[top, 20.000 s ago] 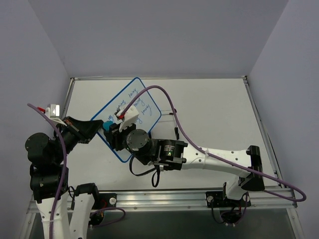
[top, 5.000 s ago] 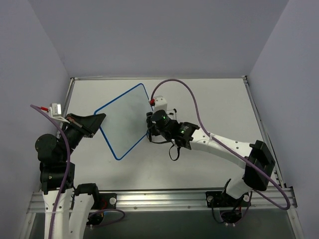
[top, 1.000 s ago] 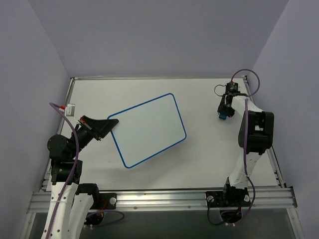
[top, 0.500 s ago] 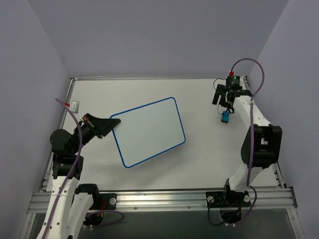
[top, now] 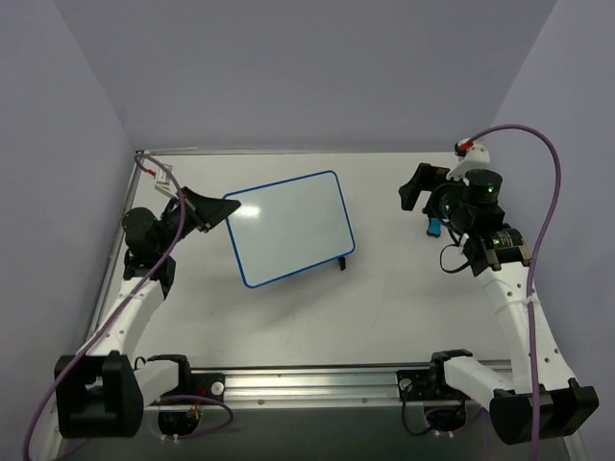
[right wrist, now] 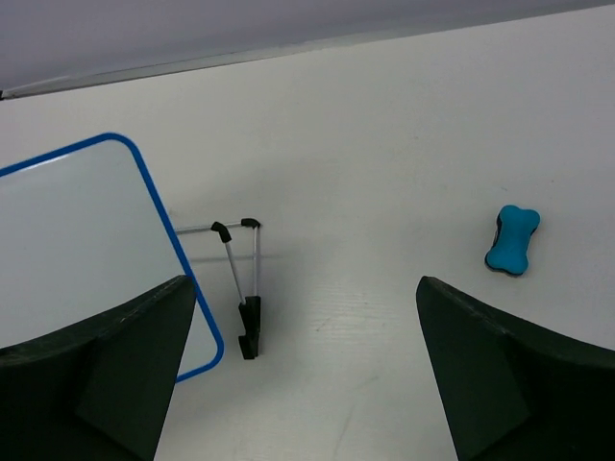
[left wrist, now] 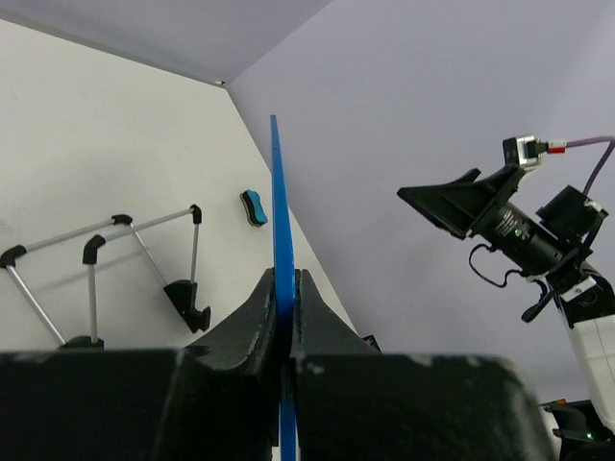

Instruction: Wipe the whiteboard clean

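Note:
The whiteboard has a thin blue frame and a clean white face with no writing. My left gripper is shut on its left edge. In the left wrist view the whiteboard shows edge-on, pinched in the left gripper. My right gripper hangs open over the table's right side with nothing in it. From the right wrist view the whiteboard lies at the left, beyond the wide-open right gripper.
A small blue eraser lies on the table just below the right gripper, and shows as the eraser at the right. A thin grey metal stand rests by the board's right edge, its foot poking out.
The right gripper opened, left the eraser on the table and drew back. The left arm carried the whiteboard toward the back, uncovering the stand's foot.

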